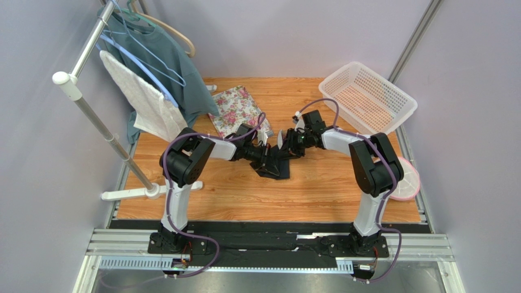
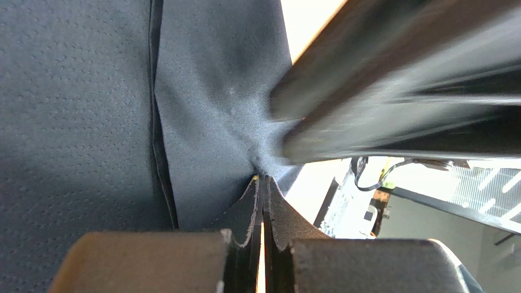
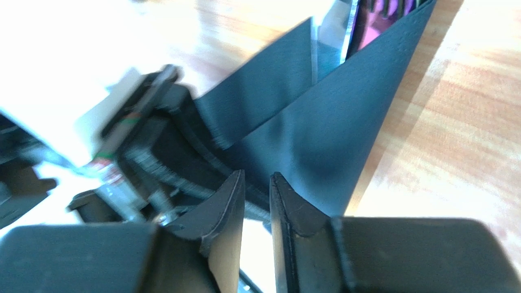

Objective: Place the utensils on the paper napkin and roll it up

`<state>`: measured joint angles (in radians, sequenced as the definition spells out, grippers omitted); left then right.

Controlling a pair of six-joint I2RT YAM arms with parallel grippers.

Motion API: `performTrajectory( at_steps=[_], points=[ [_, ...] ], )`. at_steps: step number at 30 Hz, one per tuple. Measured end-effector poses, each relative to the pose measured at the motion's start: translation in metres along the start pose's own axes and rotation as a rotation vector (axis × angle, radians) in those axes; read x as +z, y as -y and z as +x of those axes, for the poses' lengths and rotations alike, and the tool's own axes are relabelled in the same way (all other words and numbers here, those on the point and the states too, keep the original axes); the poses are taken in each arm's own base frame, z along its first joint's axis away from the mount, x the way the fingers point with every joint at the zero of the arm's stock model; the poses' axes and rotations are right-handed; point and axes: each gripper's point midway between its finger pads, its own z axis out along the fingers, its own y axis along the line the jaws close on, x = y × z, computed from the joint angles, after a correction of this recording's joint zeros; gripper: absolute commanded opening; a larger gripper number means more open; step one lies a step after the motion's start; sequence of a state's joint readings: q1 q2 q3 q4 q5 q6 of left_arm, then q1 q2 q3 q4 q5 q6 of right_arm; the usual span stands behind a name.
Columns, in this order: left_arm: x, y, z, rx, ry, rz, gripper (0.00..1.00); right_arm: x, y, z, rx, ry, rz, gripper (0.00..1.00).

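Observation:
The black paper napkin (image 1: 280, 165) lies half lifted and folded at the table's middle, between both grippers. My left gripper (image 1: 266, 160) is shut on a pinched fold of the napkin (image 2: 208, 91), its tips (image 2: 263, 180) pressed together. My right gripper (image 1: 293, 146) hovers just right of it, jaws a narrow gap apart (image 3: 257, 178) with nothing between them, right at the folded napkin (image 3: 330, 134). The purple fork (image 3: 382, 15) and the pale grey knife (image 3: 335, 24) peek out of the fold's far end. In the top view the utensils' ends show beside the right gripper.
A pink-flowered tray (image 1: 235, 107) lies behind the left gripper. A white basket (image 1: 367, 97) stands at the back right. A clothes rack (image 1: 92, 116) with a white towel (image 1: 144, 97) and a shirt stands at left. A pink-rimmed plate (image 1: 408, 180) sits at the right edge.

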<state>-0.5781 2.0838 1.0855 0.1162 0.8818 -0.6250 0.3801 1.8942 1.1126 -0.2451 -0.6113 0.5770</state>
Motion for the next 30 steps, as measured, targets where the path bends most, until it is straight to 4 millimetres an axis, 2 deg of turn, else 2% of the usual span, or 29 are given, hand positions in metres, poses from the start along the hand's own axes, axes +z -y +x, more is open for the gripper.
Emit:
performTrajectory(
  at_steps=[4, 7, 13, 18, 23, 30],
  points=[
    [0.0, 0.0, 0.0, 0.001, -0.001, -0.002, 0.0, -0.019, -0.014, -0.002, 0.005, 0.013, -0.07, 0.24],
    [0.0, 0.0, 0.0, 0.0, -0.002, -0.007, 0.0, -0.023, -0.017, 0.008, 0.022, -0.005, -0.097, 0.2],
    [0.0, -0.001, 0.0, 0.009, -0.006, -0.011, 0.0, -0.013, 0.001, 0.033, 0.085, -0.083, -0.088, 0.17],
    [0.0, -0.001, 0.0, 0.017, -0.008, -0.012, 0.0, -0.003, 0.015, 0.039, 0.121, -0.109, -0.059, 0.09],
    [0.0, -0.001, 0.0, 0.028, -0.01, -0.013, 0.0, -0.001, 0.017, 0.032, 0.124, -0.083, -0.035, 0.06],
    [0.0, -0.002, 0.0, 0.035, -0.014, -0.019, 0.0, 0.004, 0.014, 0.001, 0.097, -0.01, 0.001, 0.05]
  ],
)
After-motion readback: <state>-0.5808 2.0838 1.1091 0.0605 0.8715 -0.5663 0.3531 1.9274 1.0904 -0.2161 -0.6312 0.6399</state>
